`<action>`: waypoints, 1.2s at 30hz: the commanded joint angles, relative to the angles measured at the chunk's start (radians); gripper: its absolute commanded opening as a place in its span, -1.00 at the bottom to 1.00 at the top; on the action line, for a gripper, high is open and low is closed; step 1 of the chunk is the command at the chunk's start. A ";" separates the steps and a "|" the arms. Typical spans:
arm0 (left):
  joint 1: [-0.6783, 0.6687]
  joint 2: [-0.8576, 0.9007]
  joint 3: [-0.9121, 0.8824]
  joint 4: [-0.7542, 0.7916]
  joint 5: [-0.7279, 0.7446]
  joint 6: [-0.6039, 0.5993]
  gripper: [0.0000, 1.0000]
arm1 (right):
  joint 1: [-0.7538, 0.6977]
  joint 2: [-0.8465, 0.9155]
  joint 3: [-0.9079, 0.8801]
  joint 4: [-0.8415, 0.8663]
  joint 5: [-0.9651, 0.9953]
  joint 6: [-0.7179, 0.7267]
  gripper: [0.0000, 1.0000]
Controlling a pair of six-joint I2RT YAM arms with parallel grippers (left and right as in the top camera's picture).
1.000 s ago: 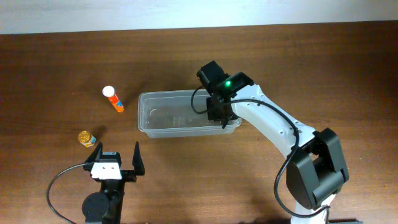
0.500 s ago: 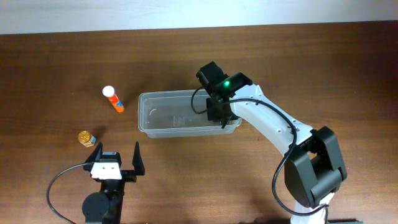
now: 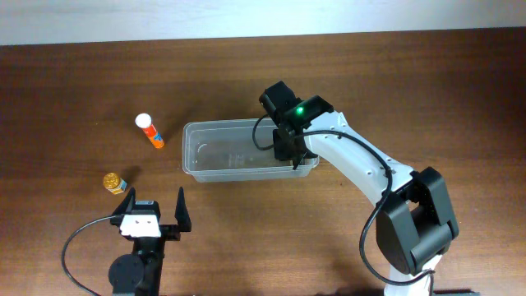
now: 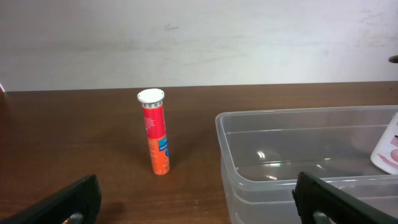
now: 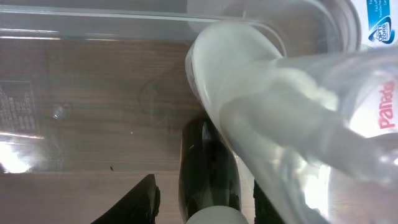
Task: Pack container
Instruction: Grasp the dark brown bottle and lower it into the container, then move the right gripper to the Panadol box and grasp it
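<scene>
Lowering the dark bottle (image 5: 249, 81) into the container (image 3: 214, 153), we should release it near the floor. We cannot tell whether the right gripper (image 3: 288, 149) grips it, and the left gripper (image 3: 155, 202) gapes wide.

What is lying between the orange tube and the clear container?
Nothing; only bare table separates the orange tube from the container, clearest in the overhead view.

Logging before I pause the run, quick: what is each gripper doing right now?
Left gripper: open, holding nothing.
Right gripper: cannot be told; it is at the right end of the container, with a white bottle close against it.
</scene>
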 commanded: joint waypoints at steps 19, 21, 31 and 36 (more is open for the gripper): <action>0.003 -0.006 -0.008 0.001 0.015 0.015 0.99 | -0.002 -0.026 0.408 -0.310 0.040 -0.037 0.06; 0.003 -0.006 -0.008 0.001 0.015 0.015 0.99 | -0.016 -0.026 0.458 -0.352 0.060 -0.040 0.10; 0.003 -0.006 -0.008 0.001 0.015 0.015 0.99 | -0.193 -0.026 0.543 -0.486 0.090 -0.136 0.23; 0.003 -0.006 -0.008 0.001 0.015 0.015 0.99 | -0.282 -0.026 0.542 -0.494 0.064 -0.204 0.32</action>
